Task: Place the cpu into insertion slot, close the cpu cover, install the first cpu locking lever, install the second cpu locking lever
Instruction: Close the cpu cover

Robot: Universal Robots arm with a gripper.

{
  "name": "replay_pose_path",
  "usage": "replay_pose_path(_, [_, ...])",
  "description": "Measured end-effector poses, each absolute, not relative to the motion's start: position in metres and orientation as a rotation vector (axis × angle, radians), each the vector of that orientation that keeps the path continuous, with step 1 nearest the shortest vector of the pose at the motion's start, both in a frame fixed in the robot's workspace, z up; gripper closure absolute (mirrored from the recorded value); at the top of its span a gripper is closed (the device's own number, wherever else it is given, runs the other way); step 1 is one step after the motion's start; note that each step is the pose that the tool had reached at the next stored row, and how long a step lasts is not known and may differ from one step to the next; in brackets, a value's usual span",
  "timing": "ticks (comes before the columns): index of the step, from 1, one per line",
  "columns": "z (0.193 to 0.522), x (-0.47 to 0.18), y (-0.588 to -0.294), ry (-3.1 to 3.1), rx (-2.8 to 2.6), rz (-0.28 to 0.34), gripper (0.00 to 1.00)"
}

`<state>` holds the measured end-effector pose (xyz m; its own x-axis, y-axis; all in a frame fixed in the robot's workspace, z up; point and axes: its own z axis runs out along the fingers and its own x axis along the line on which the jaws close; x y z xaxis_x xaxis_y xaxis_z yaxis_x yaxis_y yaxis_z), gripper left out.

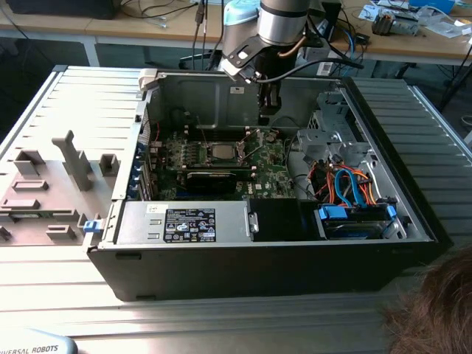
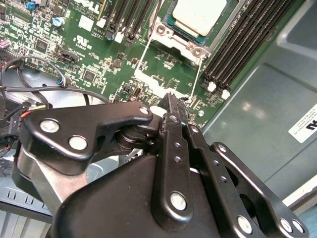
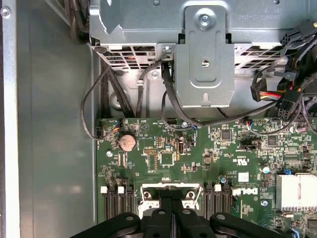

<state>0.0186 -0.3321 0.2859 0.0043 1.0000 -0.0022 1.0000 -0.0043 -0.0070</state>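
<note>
Now, gripper: you are holding your gripper (image 1: 268,116) inside the open computer case (image 1: 258,258), pointing down at the motherboard (image 1: 276,158). It is near the socket, on the exterior view's right of it.
Fingers: your fingers (image 2: 173,144) are pressing together tip to tip in both wrist views (nothing is showing between them).
Cpu: the cpu (image 1: 221,152) is sitting in its socket in the middle of the board, and its pale metal top is facing up in the second wrist view.
Cpu cover: the cpu cover (image 2: 166,32) is standing open, swung up off the chip.
Levers: the two thin arms running from the socket's corners toward your fingertips are the sides of the open cpu cover. The cover's far edge is lying just beside the tips, and I cannot tell whether they are touching it or whether either lever is latched.
Memory slots: dark memory slots (image 2: 242,44) are flanking the socket on both sides.
Power supply: a grey power supply box (image 1: 188,221) is lying along the case's near wall.
Drive cage: a metal drive cage (image 3: 205,59) is standing past the board's edge, with black cables (image 3: 168,99) trailing from it.
Table: the case is resting on a ribbed metal table (image 1: 221,317), with a grey fixture tray (image 1: 44,192) lying at the exterior view's left.
Person: someone's hair (image 1: 435,310) is showing at the lower corner on the exterior view's right.
</note>
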Motion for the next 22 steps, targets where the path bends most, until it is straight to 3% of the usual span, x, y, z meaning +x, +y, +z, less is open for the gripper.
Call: replay_pose_path(22, [0.286, 0.031, -0.332, -2.214, -2.224, 0.010, 0.89])
